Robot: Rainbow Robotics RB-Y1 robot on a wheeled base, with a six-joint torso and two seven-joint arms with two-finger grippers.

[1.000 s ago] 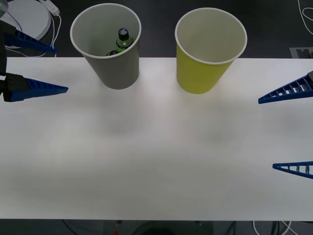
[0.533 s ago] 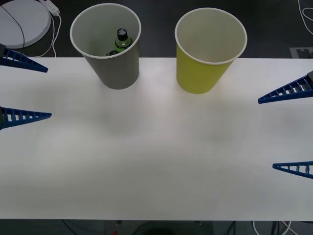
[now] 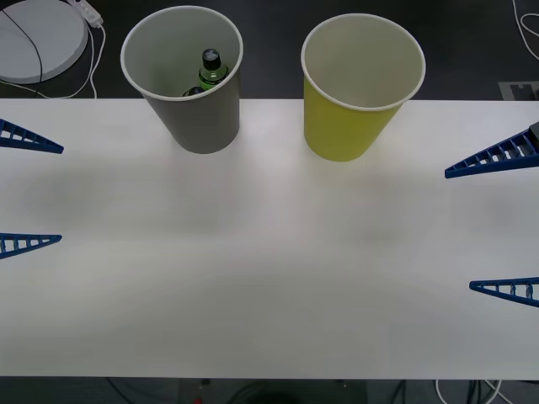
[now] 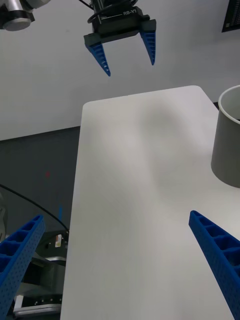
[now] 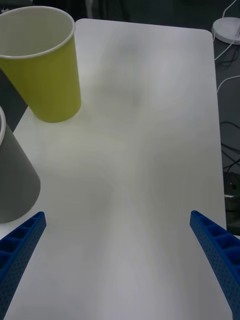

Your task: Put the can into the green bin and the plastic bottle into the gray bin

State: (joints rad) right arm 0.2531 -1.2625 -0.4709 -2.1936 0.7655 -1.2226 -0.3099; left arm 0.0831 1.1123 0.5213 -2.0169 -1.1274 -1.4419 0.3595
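The white table (image 3: 269,278) spans most of the front view. The gray bin (image 3: 195,93) stands at upper left of centre and the green bin (image 3: 354,97) at upper right of centre, well apart, both upright. The left gripper (image 3: 21,189) sits at the left edge and the right gripper (image 3: 501,223) at the right edge; each has its fingers spread apart and holds nothing. The bottle (image 3: 210,67) rests inside the gray bin, cap up, so that step appears done. The green bin's interior shows only pale wall; the can's position cannot be confirmed. The bottle label is too small to read. The left gripper body in the right wrist view carries lettering that appears to read "RB-Y1".
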